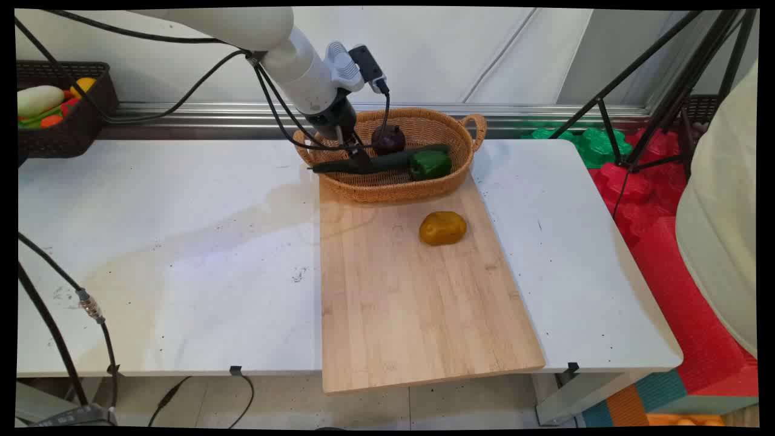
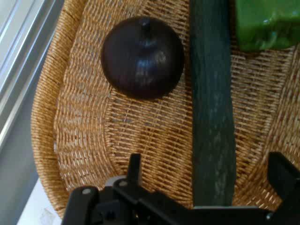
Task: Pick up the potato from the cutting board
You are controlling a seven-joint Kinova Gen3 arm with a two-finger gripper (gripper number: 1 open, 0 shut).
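**Down in the basket, fingers either side of the cucumber**

Here my gripper (image 2: 206,180) sits low inside the wicker basket (image 1: 424,188), its two fingers (image 2: 135,171) spread wide apart. The long dark green cucumber (image 2: 212,117) runs up the hand view between them, nearer my right finger, and I cannot tell whether either finger touches it. In the main view the cucumber (image 1: 378,162) lies nearly level across the basket just above the middle of the frame, its left end poking over the basket's left rim, with my gripper (image 1: 357,158) over that left part.

To the upper left of the cucumber in the hand view rests a dark purple onion (image 2: 142,57), stem end up, on the woven floor close to the basket's curved wall (image 2: 44,117). At the upper right corner a green bell pepper (image 2: 267,23) lies just beside the cucumber's far end. In the main view the onion (image 1: 388,139) sits toward the back of the basket and the pepper (image 1: 431,165) at the cucumber's right end.

The basket stands on the far end of a wooden cutting board (image 1: 412,303) that runs down the centre of the white table (image 1: 151,272). A yellow-brown potato lies on the board, just below the basket. In the upper left of the frame a dark basket (image 1: 85,121) holds more toy produce.
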